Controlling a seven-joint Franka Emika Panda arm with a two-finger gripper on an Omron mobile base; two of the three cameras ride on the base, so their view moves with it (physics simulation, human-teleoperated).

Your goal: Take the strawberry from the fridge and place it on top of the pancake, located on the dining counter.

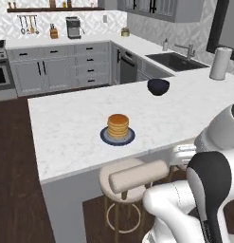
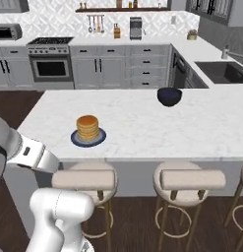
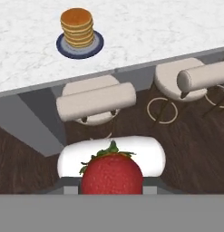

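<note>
The pincer is partly open, clamping a red, green-leafed strawberry (hand view); both base views add a dark-blue bowl beyond the golden pancake stack.

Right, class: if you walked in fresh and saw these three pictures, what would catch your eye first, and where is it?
The big red strawberry with green leaves, close up at the bottom of the hand view, held in the gripper. Next, the pancake stack on its dark-blue plate on the white dining counter, above the stools. A dark-blue bowl sits farther back on the same counter.
</note>
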